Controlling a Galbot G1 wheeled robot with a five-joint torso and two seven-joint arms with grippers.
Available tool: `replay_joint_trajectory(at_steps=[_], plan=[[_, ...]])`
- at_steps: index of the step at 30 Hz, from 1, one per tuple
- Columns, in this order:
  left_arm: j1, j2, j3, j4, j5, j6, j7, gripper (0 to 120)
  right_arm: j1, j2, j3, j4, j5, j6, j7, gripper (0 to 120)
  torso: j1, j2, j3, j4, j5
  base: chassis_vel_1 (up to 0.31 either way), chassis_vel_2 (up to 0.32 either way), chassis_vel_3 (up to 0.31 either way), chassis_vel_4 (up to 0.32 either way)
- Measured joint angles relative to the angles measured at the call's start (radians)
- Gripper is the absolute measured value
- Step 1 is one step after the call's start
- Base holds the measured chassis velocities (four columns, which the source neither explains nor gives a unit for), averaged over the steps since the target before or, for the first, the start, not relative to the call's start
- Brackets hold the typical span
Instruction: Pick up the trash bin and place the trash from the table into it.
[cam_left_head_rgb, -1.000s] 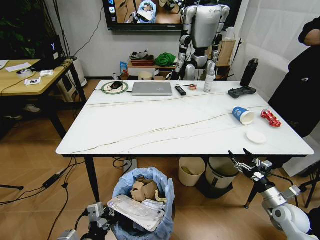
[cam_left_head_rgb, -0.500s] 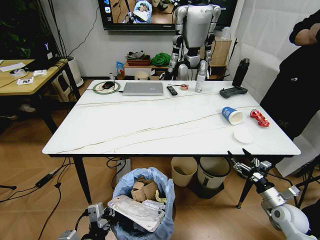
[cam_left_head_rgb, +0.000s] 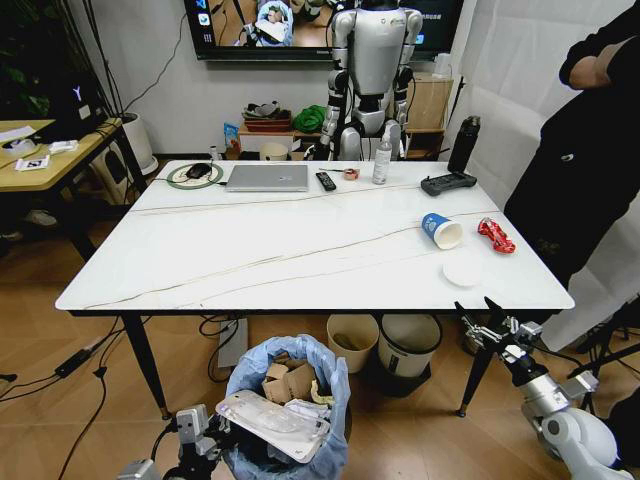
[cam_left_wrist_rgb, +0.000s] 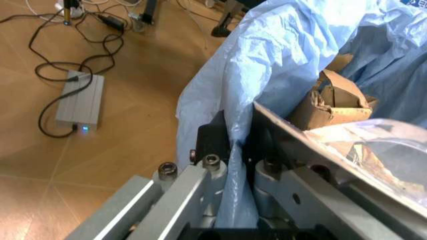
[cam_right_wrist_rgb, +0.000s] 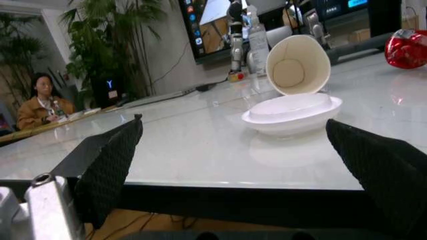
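The trash bin (cam_left_head_rgb: 290, 395), lined with a light-blue bag, hangs low in front of the table (cam_left_head_rgb: 250, 250). My left gripper (cam_left_head_rgb: 205, 432) is shut on its near rim; the left wrist view shows the fingers (cam_left_wrist_rgb: 217, 137) clamping the blue bag (cam_left_wrist_rgb: 280, 55). Inside lie cardboard pieces (cam_left_head_rgb: 285, 380) (cam_left_wrist_rgb: 333, 97) and a clear plastic tray (cam_left_head_rgb: 272, 422) (cam_left_wrist_rgb: 363, 145). On the table's right end rest a blue paper cup (cam_left_head_rgb: 440, 230) (cam_right_wrist_rgb: 298, 65), a crushed red can (cam_left_head_rgb: 495, 235) (cam_right_wrist_rgb: 408, 47) and a white disc (cam_left_head_rgb: 462, 272) (cam_right_wrist_rgb: 293, 112). My right gripper (cam_left_head_rgb: 481, 312) (cam_right_wrist_rgb: 233, 125) is open at the table's front edge, level with the disc.
A laptop (cam_left_head_rgb: 267, 177), remote (cam_left_head_rgb: 326, 181), spray bottle (cam_left_head_rgb: 381, 160), black flask (cam_left_head_rgb: 463, 145) and controller (cam_left_head_rgb: 447, 183) line the far edge. A cream bucket (cam_left_head_rgb: 352, 342) and white bin (cam_left_head_rgb: 408, 342) stand under the table. A person (cam_left_head_rgb: 580, 170) stands at the right.
The whole head view has shifted: the table now sits further left, so the camera moved. Both arms and the held bin keep their places in the picture.
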Motion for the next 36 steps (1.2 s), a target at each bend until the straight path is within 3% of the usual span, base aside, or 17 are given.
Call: replay_joint_trajectory(at_steps=[23,27,30,35,36], plan=[[-0.009,-0.001,0.006,0.015,-0.002,0.002,-0.001,0,-0.010,0.007,0.008,0.065,-0.094,0.049,0.064,100,0.000,0.000,0.000,0.0000,0.0000,-0.050,-0.048,0.048,0.039],[-0.006,-0.001,0.003,0.015,-0.003,0.002,-0.001,0,-0.011,-0.025,0.007,0.091,-0.117,0.043,0.114,100,0.000,0.000,0.000,-0.0001,0.0002,0.000,0.000,0.000,0.000],[0.000,-0.004,-0.002,0.013,-0.003,0.001,-0.001,0,-0.005,-0.083,-0.016,0.133,-0.130,0.040,0.209,100,0.000,0.000,0.000,-0.0003,-0.0001,0.000,0.000,0.000,0.000],[0.005,-0.010,-0.006,0.010,0.002,0.000,-0.001,0,0.019,-0.140,-0.044,0.157,-0.113,0.017,0.248,100,0.000,0.000,0.000,0.0000,-0.0001,0.000,0.000,0.000,0.000],[0.005,-0.009,-0.007,0.010,0.002,0.000,-0.001,0,0.028,-0.179,-0.061,0.180,-0.089,-0.002,0.272,100,0.000,0.000,0.000,0.0000,0.0002,0.000,0.000,0.000,0.000]])
